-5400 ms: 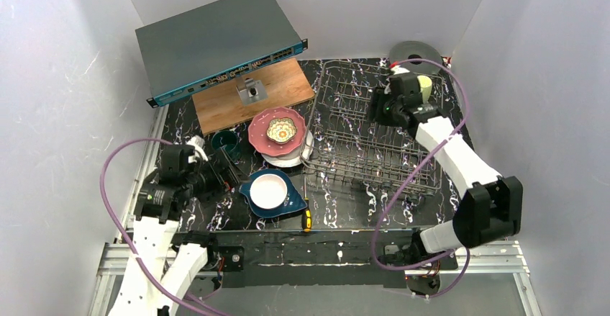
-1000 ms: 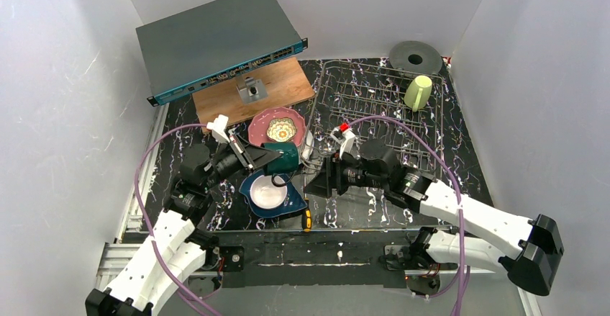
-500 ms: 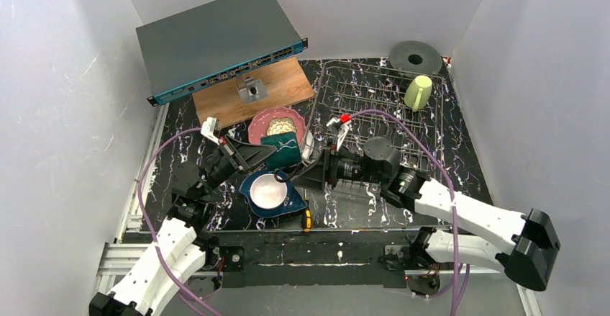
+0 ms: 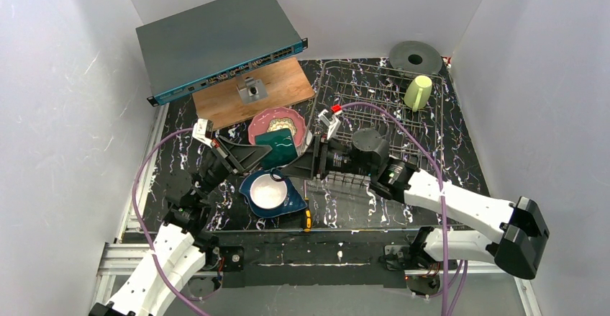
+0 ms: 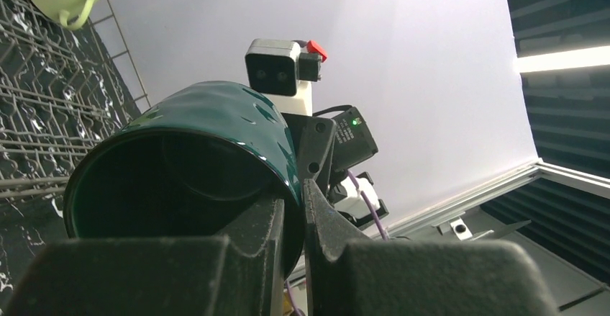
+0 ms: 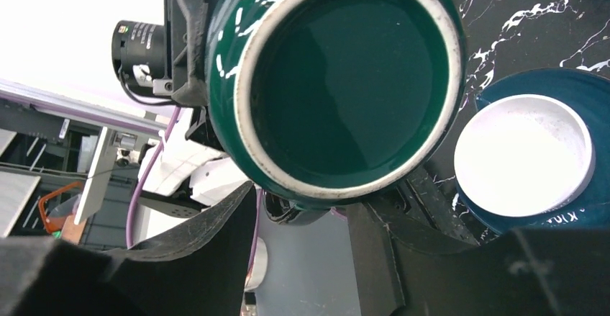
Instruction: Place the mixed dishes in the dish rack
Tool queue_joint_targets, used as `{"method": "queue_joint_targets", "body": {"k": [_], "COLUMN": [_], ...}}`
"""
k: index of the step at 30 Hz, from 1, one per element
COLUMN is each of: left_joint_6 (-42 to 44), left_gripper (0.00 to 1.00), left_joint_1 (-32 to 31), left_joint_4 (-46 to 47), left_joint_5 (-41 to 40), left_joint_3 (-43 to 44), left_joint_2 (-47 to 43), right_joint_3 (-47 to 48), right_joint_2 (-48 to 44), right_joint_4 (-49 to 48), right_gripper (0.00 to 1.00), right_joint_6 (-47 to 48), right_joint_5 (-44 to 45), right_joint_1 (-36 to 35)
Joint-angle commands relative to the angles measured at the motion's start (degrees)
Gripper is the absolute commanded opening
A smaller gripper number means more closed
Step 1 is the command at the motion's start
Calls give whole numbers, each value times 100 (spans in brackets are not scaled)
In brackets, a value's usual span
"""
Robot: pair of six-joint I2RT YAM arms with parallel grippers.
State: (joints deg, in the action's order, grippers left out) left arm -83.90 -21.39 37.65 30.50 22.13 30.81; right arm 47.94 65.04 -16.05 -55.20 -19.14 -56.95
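The dark teal mug (image 4: 277,147) hangs tilted in the air above the pink white-dotted plate (image 4: 260,124). My left gripper (image 4: 265,155) is shut on the mug's rim (image 5: 291,179). My right gripper (image 4: 306,163) faces the mug's base (image 6: 345,78) from the right. It is open, with its fingers either side of the mug's handle (image 6: 311,214) and clear of it. The pale yellow-green mug (image 4: 418,92) stands in the far right corner of the dish rack (image 4: 403,118). A white bowl (image 4: 267,191) sits on the dark blue plate (image 4: 293,202). The cream flower-shaped dish (image 4: 282,122) lies on the pink plate.
A yellow-and-black screwdriver (image 4: 306,214) lies beside the blue plate, near the front edge. A wooden board (image 4: 223,104) and a grey flat box (image 4: 216,39) stand at the back left. A grey roll (image 4: 416,58) lies behind the rack. White walls enclose the table.
My left gripper has carried the teal mug a little up and back. My right gripper has moved left up to the mug's base, and its jaws have narrowed.
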Motion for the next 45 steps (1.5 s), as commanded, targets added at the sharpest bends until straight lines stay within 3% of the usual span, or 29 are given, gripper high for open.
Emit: {"method": "queue_joint_targets", "body": {"k": [1, 8, 24, 31, 35, 36, 38, 42, 45], "left_joint_6": [75, 29, -3, -41, 136, 190, 260, 550, 901], "left_gripper": [0, 0, 0, 0, 0, 1, 9, 36, 48], "left_joint_1": [-6, -6, -4, -10, -6, -6, -6, -6, -6], "left_joint_4": [427, 493, 418, 309, -194, -369, -714, -1633, -2429], "left_joint_5": [37, -14, -17, 39, 100, 107, 121, 129, 100], "left_joint_3": [54, -53, -191, -219, -151, -134, -122, 3, 217], "left_joint_2": [-131, -186, -329, -373, -499, -537, -630, -873, -1020], "right_joint_3": [502, 662, 758, 678, 688, 683, 647, 530, 509], "right_joint_2": [208, 496, 621, 459, 322, 289, 177, -56, -273], "right_joint_4": [-101, -78, -162, -137, -11, 39, 92, 202, 555], "right_gripper": [55, 46, 43, 20, 2, 1, 1, 1, 1], "right_joint_6": [-224, -642, -1090, -946, -769, -726, -678, -517, -325], "right_joint_5": [218, 580, 979, 1241, 1351, 1409, 1519, 1732, 2034], "right_joint_1": [-158, -259, -264, -264, -264, -264, -264, -264, -269]}}
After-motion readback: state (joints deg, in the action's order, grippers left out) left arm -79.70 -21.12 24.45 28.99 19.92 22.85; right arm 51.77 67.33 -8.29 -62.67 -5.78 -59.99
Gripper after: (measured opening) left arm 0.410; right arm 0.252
